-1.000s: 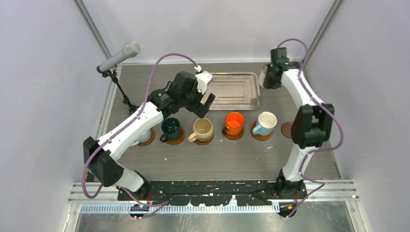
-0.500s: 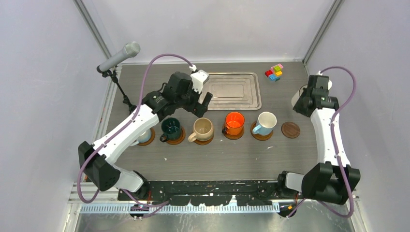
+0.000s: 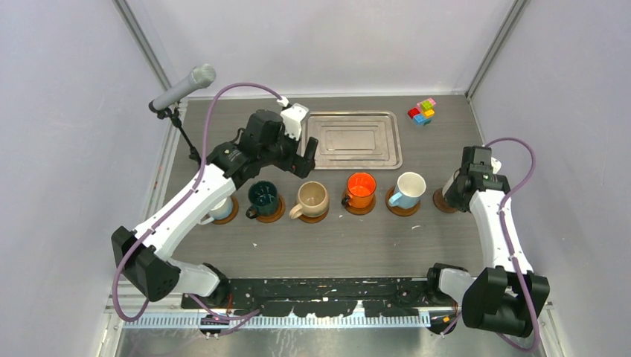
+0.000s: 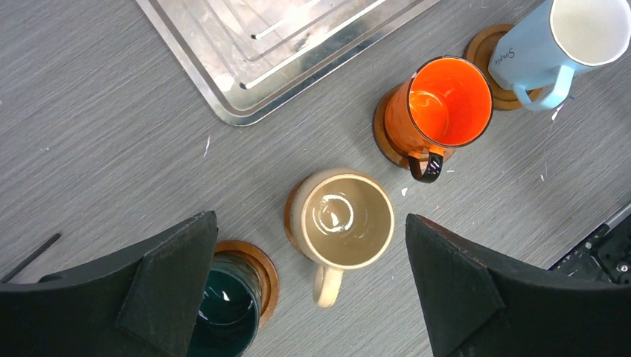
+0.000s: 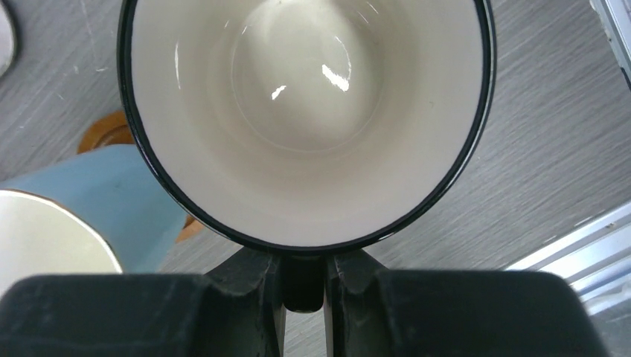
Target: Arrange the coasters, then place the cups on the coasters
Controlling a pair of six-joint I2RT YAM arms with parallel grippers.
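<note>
Grey wood-grained bench (image 3: pixel 335 245) bears round wooden coasters (image 4: pixel 480 46); right jaws clench the handle of a glossy cream cup (image 5: pixel 305 97), left jaws gape.

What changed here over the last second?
The right gripper, shut on the handle of the white cup, carried it from the far side by the blocks nearer, to the small dark coaster. The left gripper, open, pulled back slightly leftward. The row of cups and the tray stayed put.

row: 5 cups (image 3: pixel 313 196) on coasters (image 4: pixel 482 50) | tray (image 3: pixel 356 139) behind row; blocks (image 3: pixel 422 111) R of tray | mic (image 3: pixel 182 87) far L
</note>
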